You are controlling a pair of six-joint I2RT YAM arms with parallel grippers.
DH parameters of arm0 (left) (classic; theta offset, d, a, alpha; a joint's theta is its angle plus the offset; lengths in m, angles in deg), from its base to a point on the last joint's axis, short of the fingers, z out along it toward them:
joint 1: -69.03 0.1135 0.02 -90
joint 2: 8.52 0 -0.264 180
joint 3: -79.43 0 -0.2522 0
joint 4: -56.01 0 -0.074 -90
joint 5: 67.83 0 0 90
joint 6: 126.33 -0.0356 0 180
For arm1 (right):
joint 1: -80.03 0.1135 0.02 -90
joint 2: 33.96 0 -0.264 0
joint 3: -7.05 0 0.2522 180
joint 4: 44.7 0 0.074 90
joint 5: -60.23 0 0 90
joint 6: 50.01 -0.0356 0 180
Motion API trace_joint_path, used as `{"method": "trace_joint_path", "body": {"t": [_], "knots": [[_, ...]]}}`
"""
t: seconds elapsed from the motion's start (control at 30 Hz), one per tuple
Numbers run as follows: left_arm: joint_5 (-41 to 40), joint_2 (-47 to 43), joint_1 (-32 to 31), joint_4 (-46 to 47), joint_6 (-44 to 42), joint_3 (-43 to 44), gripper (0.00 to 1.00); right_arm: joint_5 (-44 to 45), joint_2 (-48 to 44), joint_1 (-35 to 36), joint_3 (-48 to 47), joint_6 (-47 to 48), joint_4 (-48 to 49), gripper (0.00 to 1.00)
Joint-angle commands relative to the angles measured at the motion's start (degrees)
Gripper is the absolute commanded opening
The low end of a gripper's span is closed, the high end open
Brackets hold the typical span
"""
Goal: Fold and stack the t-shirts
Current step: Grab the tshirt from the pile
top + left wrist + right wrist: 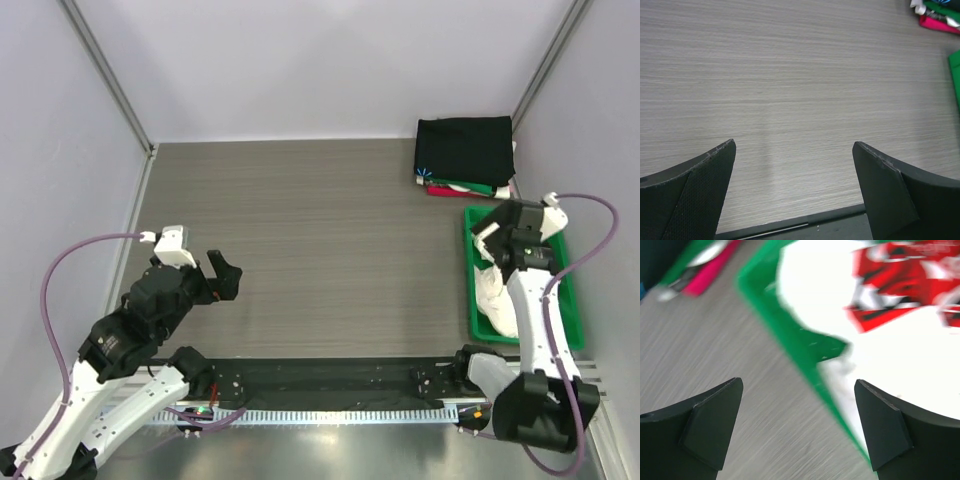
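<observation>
A crumpled white t-shirt (pixel 494 296) with a red print (pixel 900 280) lies in the green tray (pixel 570 305) at the right. A stack of folded t-shirts (pixel 465 152), black on top with green, white and red beneath, sits at the far right corner; its edge shows in the left wrist view (pixel 939 15). My right gripper (pixel 797 390) is open and empty, hovering over the tray's left rim (pixel 790 335) beside the white shirt. In the top view it (pixel 492 240) is above the tray's far end. My left gripper (pixel 795 155) is open and empty over bare table at the left (pixel 222 277).
A black rail with a toothed strip (pixel 330 385) runs along the near edge between the arm bases. Grey walls close in the table at left, back and right. The wood-grain tabletop (pixel 320 230) lies between the arms.
</observation>
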Motion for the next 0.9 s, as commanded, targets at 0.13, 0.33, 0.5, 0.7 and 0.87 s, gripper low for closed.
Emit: {"method": "trace_joint_path", "body": {"t": [0.13,0.33,0.5,0.7,0.87], "knots": [[-3.6,0.7,0.3,-0.5,-0.5,-0.7,1.00,4.2,6.4,-13.4,1.9,-0.3,-2.0,1.00],[-3.9,1.9,0.3,-0.8,-0.2,-1.0,1.00,2.2,12.8,-17.6,6.5,1.3,2.8,1.00],[-4.5,1.6,0.2,-0.9,0.1,-1.2,1.00,-1.2,16.7,-17.6,9.9,2.3,6.6,0.98],[-4.8,1.5,0.2,-1.0,0.4,-1.3,1.00,-8.0,16.1,-17.6,11.2,2.4,9.5,0.22],[-5.1,1.6,0.3,-1.1,0.7,-1.4,1.00,-9.9,9.2,-16.4,3.1,3.9,4.1,0.01]]}}
